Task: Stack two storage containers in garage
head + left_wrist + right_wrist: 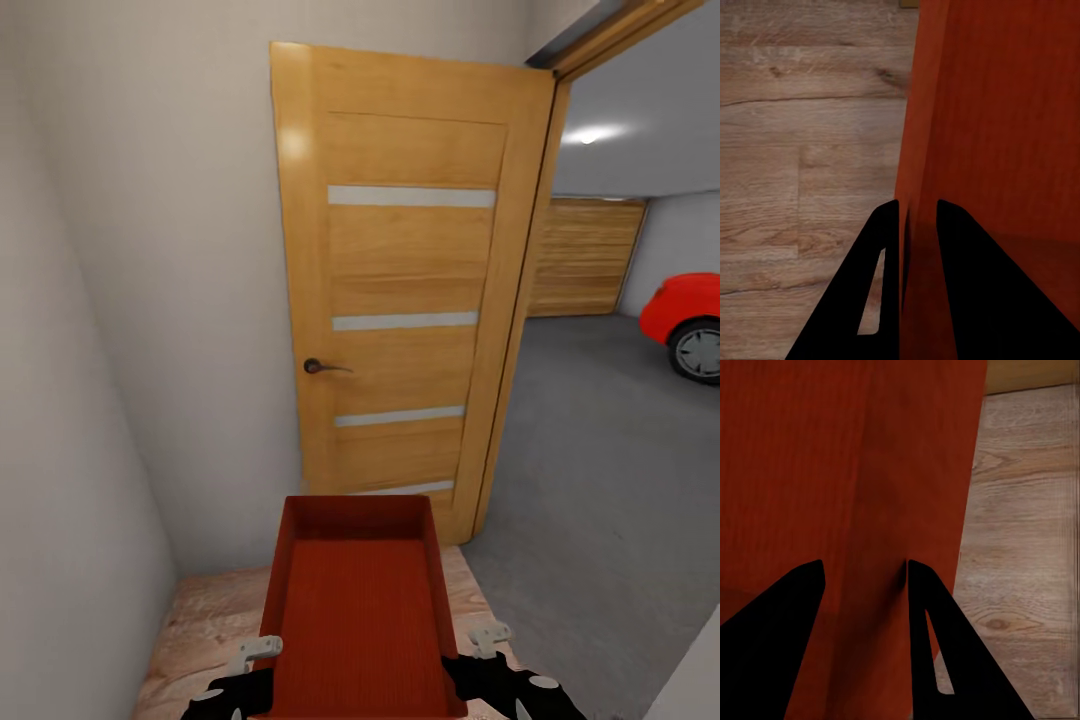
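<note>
Both jaws astride storage container (360,610) walls.

wooden door (405,290): honey-coloured, four pale horizontal strips, dark lever handle (322,367) at its left edge, standing open against the pale wall (170,250). red car (690,320): partly visible past the doorway at right, one wheel showing. wood-plank flooring (205,620): light, grained, below the door. ceiling light (595,133): glowing, beyond the doorway.
</note>
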Controlling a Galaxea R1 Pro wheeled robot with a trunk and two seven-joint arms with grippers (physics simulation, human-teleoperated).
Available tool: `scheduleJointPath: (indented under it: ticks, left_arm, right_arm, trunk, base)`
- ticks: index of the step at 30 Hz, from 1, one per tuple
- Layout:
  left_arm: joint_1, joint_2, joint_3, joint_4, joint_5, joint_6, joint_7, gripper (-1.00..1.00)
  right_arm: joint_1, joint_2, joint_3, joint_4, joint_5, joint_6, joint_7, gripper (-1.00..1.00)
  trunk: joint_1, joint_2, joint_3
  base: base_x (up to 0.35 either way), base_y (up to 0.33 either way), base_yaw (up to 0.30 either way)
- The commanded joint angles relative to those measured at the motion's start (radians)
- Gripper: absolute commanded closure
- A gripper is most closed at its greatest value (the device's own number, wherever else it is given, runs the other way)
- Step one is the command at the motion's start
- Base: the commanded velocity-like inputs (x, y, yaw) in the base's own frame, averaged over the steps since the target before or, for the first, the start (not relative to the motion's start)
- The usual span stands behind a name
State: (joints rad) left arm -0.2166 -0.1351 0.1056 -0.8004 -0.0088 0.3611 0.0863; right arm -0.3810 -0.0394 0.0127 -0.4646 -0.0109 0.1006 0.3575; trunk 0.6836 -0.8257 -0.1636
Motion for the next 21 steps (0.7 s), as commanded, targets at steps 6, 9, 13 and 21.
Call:
scheduleJointPath:
  ticks: [6,9,13,21]
  left_arm:
    - [0.000,-0.001,-0.001,-0.003,-0.014,-0.033,0.007,1.00]
    - [0.000,-0.001,-0.001,-0.003,-0.014,-0.033,0.007,1.00]
    - [0.000,-0.001,-0.001,-0.003,-0.014,-0.033,0.007,1.00]
    - [0.000,-0.001,-0.001,-0.003,-0.014,-0.033,0.007,1.00]
  right_arm:
    - [-0.001,0.006,-0.006,0.001,-0.012,0.007,0.025,1.00]
    - [-0.001,0.006,-0.007,0.001,-0.012,0.007,0.025,1.00]
    - [-0.001,0.006,-0.007,0.001,-0.011,0.007,0.026,1.00]
    - [-0.001,0.006,-0.006,0.001,-0.011,0.007,0.026,1.00]
  trunk:
    - [0.000,-0.001,0.001]
    - [0.000,-0.001,0.003]
    - [0.000,-0.001,0.005]
    - [0.000,-0.001,0.009]
  base:
    - [0.000,0.000,-0.276]
    - [0.000,0.000,-0.282]
    - [0.000,0.000,-0.283]
    - [0.000,0.000,-0.280]
